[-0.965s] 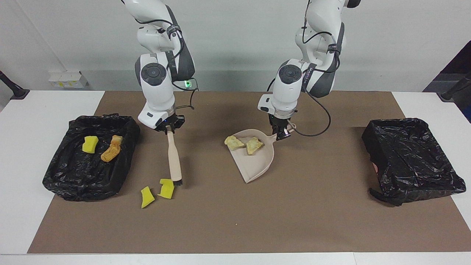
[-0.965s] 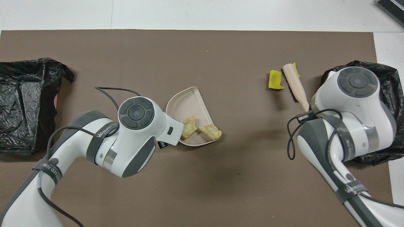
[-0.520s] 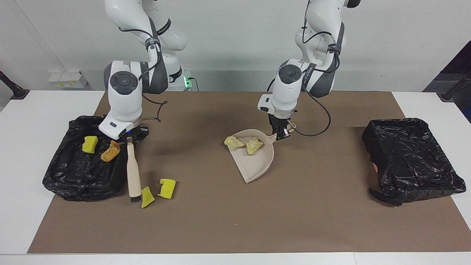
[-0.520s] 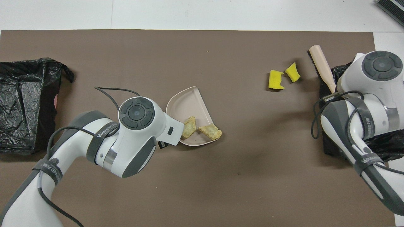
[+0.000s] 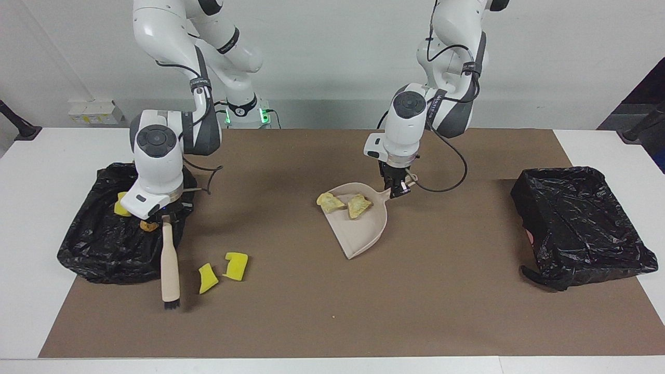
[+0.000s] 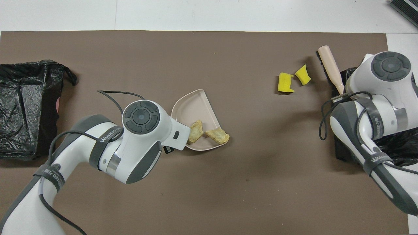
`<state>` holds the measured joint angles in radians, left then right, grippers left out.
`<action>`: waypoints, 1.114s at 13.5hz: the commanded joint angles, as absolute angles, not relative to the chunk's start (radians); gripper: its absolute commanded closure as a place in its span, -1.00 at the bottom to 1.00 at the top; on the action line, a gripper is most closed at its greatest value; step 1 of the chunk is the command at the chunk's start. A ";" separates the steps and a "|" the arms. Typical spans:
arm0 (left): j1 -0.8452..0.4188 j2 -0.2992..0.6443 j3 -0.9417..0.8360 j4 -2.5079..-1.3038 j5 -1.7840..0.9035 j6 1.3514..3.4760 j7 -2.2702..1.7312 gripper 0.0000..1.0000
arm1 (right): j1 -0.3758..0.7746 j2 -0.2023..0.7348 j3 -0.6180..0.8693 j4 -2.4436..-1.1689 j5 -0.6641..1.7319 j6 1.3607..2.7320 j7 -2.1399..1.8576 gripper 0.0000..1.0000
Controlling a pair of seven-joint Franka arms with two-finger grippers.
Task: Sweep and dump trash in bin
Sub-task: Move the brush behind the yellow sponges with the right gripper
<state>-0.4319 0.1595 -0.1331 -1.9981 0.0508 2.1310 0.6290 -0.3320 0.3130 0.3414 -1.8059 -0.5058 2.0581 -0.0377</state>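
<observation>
My right gripper (image 5: 166, 217) is shut on the handle of a beige brush (image 5: 170, 262), held over the mat's edge beside a black-lined bin (image 5: 98, 259). The brush's bristles (image 5: 171, 305) point down at the mat. Two yellow scraps (image 5: 208, 278) (image 5: 236, 266) lie just beside the brush, toward the dustpan. My left gripper (image 5: 398, 189) is shut on the handle of the beige dustpan (image 5: 361, 234), which holds two bread-like lumps (image 5: 331, 201) (image 5: 358, 205). In the overhead view the brush (image 6: 330, 67), scraps (image 6: 285, 82) (image 6: 303, 74) and dustpan (image 6: 191, 107) show; both grippers are hidden under the wrists.
The bin at the right arm's end holds a yellow chunk (image 5: 119, 206) and an orange lump (image 5: 148, 226), both partly hidden by the right wrist. A second black-lined bin (image 5: 579, 223) stands at the left arm's end. A brown mat (image 5: 332, 311) covers the table.
The right arm carried the brush from the dustpan side of the two yellow scraps over them to the bin side. Neither scrap shifted. The left arm and dustpan stayed still.
</observation>
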 commanded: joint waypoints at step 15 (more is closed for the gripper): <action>-0.443 0.127 -0.118 -2.037 0.040 2.166 0.607 1.00 | -0.215 0.437 0.360 -1.667 -0.425 1.915 0.155 1.00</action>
